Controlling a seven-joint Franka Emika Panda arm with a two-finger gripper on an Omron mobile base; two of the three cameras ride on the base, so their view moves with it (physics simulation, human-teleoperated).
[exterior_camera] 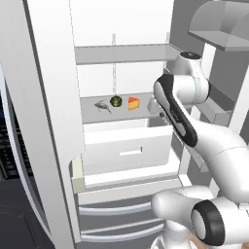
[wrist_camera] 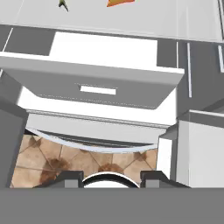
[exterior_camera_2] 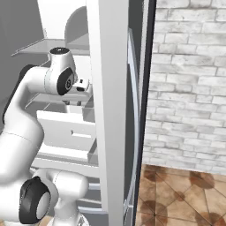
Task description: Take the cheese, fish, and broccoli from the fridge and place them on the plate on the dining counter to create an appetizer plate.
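The fridge (exterior_camera: 121, 53) stands open in front of me. On its middle shelf lie, from left to right, the grey fish (exterior_camera: 102, 105), the dark-green broccoli (exterior_camera: 115, 101) and the orange cheese (exterior_camera: 133, 103). My gripper (exterior_camera: 154, 105) hovers just right of the cheese, at shelf height, mostly hidden behind my forearm. In the hand view my gripper (wrist_camera: 111, 177) is open with nothing between its fingertips (wrist_camera: 70, 177). That view looks down past the shelf edge, where the cheese (wrist_camera: 119, 2) and a greenish bit of the fish (wrist_camera: 64, 4) show at the top. The plate and dining counter are out of view.
A white pull-out drawer (exterior_camera: 127, 146) juts out below the food shelf. The fridge door (exterior_camera: 48, 121) stands open at the left, with a pale bin (exterior_camera: 78, 175) on it. On the right, a fridge side panel (exterior_camera_2: 108, 110) rises close to the arm, with a brick wall (exterior_camera_2: 190, 88) and tiled floor (exterior_camera_2: 176, 194) beyond.
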